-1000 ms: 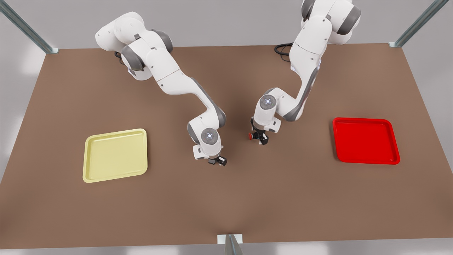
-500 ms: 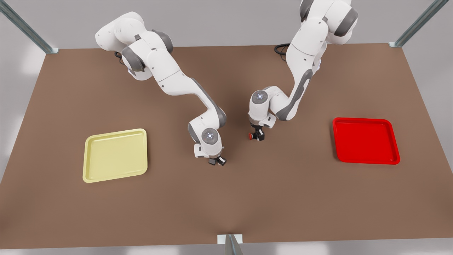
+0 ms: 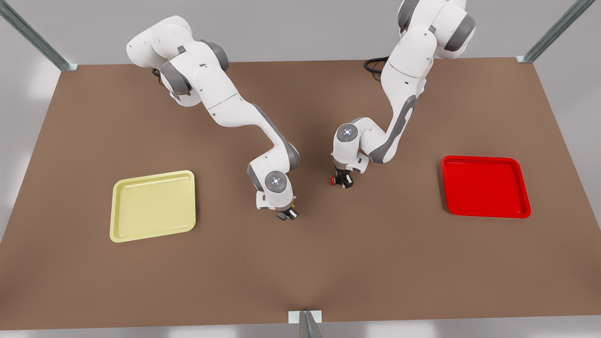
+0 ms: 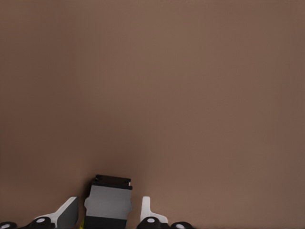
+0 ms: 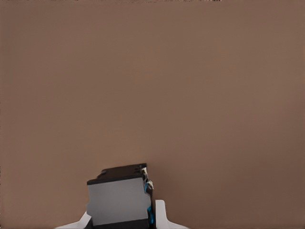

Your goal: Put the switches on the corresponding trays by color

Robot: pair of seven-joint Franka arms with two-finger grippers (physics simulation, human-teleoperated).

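Near the table's middle, my left gripper (image 3: 287,214) is shut on the yellow switch (image 3: 293,205), low over the surface. In the left wrist view its dark body (image 4: 108,202) sits between the white fingers (image 4: 66,213) of the left gripper (image 4: 108,217). Farther back, my right gripper (image 3: 344,181) is shut on the red switch (image 3: 333,180), whose red cap pokes out toward the front view's left. The right wrist view shows that grey-black body (image 5: 119,200) inside the right gripper (image 5: 121,222). The pale yellow tray (image 3: 152,206) lies at the front view's left, the red tray (image 3: 485,187) at its right.
Bare brown tabletop (image 3: 300,263) spreads between the grippers and both trays. Metal frame posts (image 3: 554,33) rise at the back corners, a black cable (image 3: 373,64) lies by the right arm's base, and a small bracket (image 3: 305,320) sits on the front edge.
The right gripper shifted toward the front view's left and closed over the red switch, which stayed put. The left gripper edged slightly left, and a bit of yellow now shows beside it.
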